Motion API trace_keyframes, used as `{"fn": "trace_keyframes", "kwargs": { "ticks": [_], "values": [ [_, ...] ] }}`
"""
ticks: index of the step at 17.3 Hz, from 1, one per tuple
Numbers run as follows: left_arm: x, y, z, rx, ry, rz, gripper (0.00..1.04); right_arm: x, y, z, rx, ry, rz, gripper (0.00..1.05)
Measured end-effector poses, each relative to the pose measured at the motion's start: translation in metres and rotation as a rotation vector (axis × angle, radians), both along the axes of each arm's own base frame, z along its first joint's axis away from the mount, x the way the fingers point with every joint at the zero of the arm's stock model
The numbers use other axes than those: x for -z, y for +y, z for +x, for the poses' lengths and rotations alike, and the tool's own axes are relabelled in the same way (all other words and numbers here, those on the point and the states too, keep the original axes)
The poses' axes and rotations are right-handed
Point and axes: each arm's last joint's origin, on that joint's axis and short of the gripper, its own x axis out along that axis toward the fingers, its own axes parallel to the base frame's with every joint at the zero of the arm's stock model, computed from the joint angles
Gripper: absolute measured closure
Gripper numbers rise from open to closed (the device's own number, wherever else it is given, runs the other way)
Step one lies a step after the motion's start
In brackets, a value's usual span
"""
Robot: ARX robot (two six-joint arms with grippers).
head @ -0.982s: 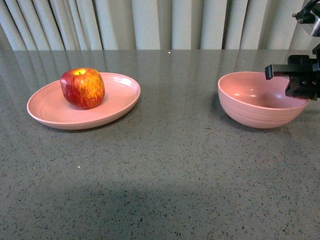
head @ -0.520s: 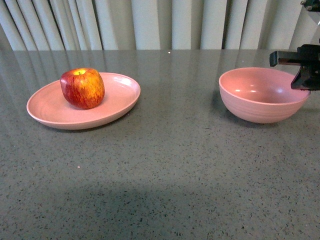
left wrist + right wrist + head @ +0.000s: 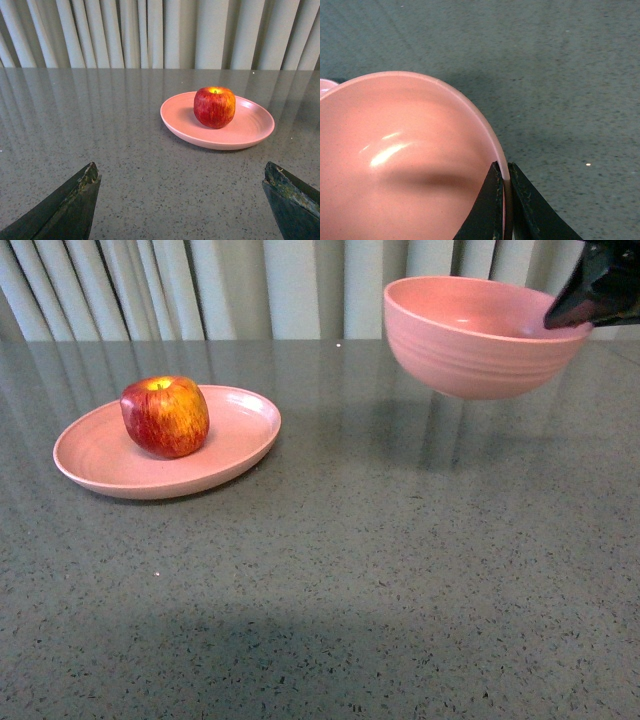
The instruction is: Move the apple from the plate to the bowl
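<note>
Pink bowl [image 3: 480, 340] aloft, right claw [image 3: 504, 172] clamping rim; apple [image 3: 165, 416] on plate [image 3: 240, 435]; left claw [image 3: 181, 170] apart.

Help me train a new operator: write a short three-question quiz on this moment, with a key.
1. True or false: the bowl rests on the table.
2. Where is the apple? A: on the plate. B: in the bowl. C: on the bare table.
3. Fill in: the right gripper has its jaws shut on the bowl's ____.
Key: 1 false, it is held in the air; 2 A; 3 rim.
</note>
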Motion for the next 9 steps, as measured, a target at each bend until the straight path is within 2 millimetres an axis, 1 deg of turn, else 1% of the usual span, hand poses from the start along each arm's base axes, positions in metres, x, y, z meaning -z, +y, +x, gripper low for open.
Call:
{"fn": "trace_keyframes", "kwargs": {
  "ticks": [1,2,5,9],
  "values": [
    [0.0,0.0,0.0,0.0,0.0,0.0,0.07,0.005,0.041,0.0,-0.08,0.008,0.003,1.02],
    [0.0,0.0,0.0,0.0,0.0,0.0,0.07,0.014,0.056,0.001,-0.1,0.028,-0.008,1.02],
    [0.0,0.0,0.0,0.0,0.0,0.0,0.07,0.024,0.073,0.007,-0.111,0.051,-0.019,1.02],
    [0.0,0.0,0.0,0.0,0.0,0.0,0.07,0.032,0.086,0.019,-0.102,0.059,-0.031,1.02]
  ]
}}
